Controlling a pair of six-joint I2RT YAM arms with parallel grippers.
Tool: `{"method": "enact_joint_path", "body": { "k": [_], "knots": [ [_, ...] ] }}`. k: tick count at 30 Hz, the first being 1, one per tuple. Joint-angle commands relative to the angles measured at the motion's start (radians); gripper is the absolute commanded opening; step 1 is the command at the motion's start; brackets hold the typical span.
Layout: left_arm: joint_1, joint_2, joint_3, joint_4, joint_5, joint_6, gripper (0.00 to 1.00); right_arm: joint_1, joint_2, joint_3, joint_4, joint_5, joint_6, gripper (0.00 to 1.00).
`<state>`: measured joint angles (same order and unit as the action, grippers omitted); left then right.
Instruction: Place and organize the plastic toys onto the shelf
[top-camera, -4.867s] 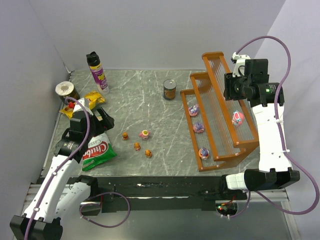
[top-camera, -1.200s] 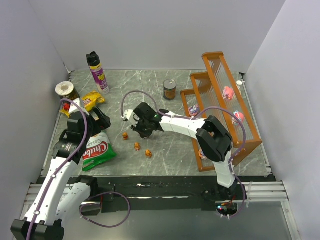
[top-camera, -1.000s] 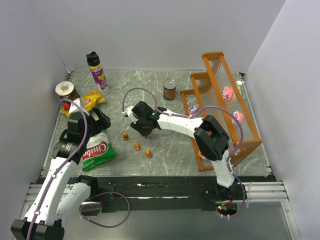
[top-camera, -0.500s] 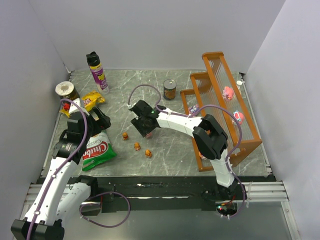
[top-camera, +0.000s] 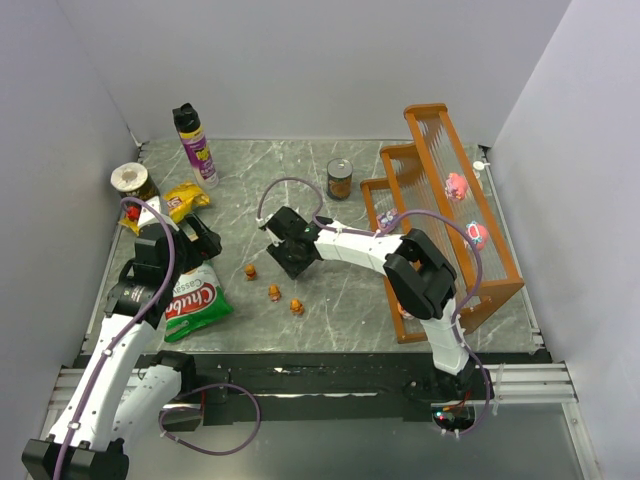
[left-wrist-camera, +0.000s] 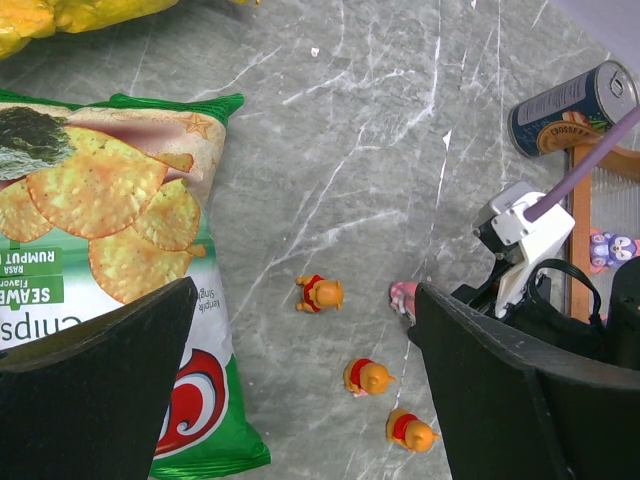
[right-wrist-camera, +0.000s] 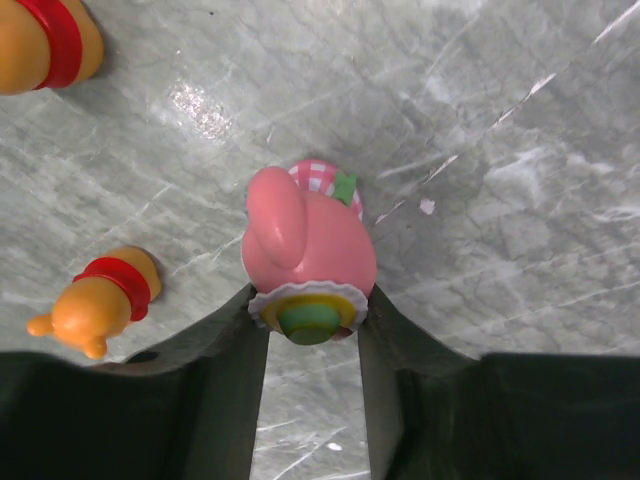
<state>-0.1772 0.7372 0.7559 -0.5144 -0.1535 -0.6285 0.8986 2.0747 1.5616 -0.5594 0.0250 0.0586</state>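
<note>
Pink toy (right-wrist-camera: 308, 255) with a checked bow and a frilled round base sits between the fingers (right-wrist-camera: 232, 350) of the right gripper (right-wrist-camera: 311, 305). The fingers are closing on both sides of that base, but the gripper is not yet clamped on the toy. Whether the toy rests on the table (top-camera: 300, 190) or is just off it cannot be told. From above, the right gripper (top-camera: 293, 257) is near the table's middle, and the toy is hidden under it.

Three orange toys (top-camera: 273, 292) stand in a loose line at 7 o'clock from the right gripper, close to it but apart from one another. The shelf (top-camera: 470, 295) stands at 3 o'clock on the table. Two more pink toys (top-camera: 457, 185) lie on its upper panels, and a purple toy (top-camera: 388, 220) is on the lowest step. A can (top-camera: 340, 179) stands at 1 o'clock from the right gripper.

The left gripper (left-wrist-camera: 302, 300) hangs over the table with its jaws spread wide and holds nothing. A green chip bag (left-wrist-camera: 110, 240) lies at 9 o'clock in its view, and the orange toys (left-wrist-camera: 367, 377) are between its fingers' line of sight.
</note>
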Motion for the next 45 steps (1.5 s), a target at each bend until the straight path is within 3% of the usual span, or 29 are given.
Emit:
{"method": "enact_joint_path", "body": {
  "k": [1, 5, 8, 20, 24, 29, 33, 40, 45],
  "knots": [
    [0.008, -0.005, 0.019, 0.020, 0.014, 0.010, 0.97, -0.004, -0.076, -0.012, 0.053, 0.004, -0.008, 0.36],
    [0.008, -0.005, 0.019, 0.020, 0.014, 0.012, 0.96, -0.004, -0.074, 0.005, 0.049, 0.021, -0.025, 0.55],
    [0.008, -0.004, 0.019, 0.020, 0.014, 0.012, 0.96, -0.004, -0.071, 0.017, 0.052, 0.026, -0.032, 0.61],
    [0.010, -0.007, 0.017, 0.020, 0.014, 0.012, 0.96, -0.003, -0.062, 0.018, 0.122, -0.002, -0.086, 0.61],
    [0.010, -0.006, 0.019, 0.019, 0.012, 0.012, 0.96, -0.003, -0.048, 0.021, 0.116, -0.007, -0.088, 0.54],
    [0.010, -0.005, 0.019, 0.020, 0.015, 0.012, 0.96, -0.004, -0.034, 0.015, 0.110, -0.007, -0.083, 0.33],
    [0.010, -0.005, 0.019, 0.020, 0.015, 0.012, 0.96, -0.004, -0.036, 0.020, 0.095, 0.007, -0.077, 0.02],
    [0.010, -0.004, 0.019, 0.020, 0.019, 0.012, 0.96, -0.006, -0.131, 0.125, -0.029, 0.096, -0.060, 0.00],
    [0.012, -0.007, 0.017, 0.020, 0.019, 0.012, 0.96, -0.007, -0.200, 0.270, -0.213, 0.176, -0.017, 0.00]
  ]
}}
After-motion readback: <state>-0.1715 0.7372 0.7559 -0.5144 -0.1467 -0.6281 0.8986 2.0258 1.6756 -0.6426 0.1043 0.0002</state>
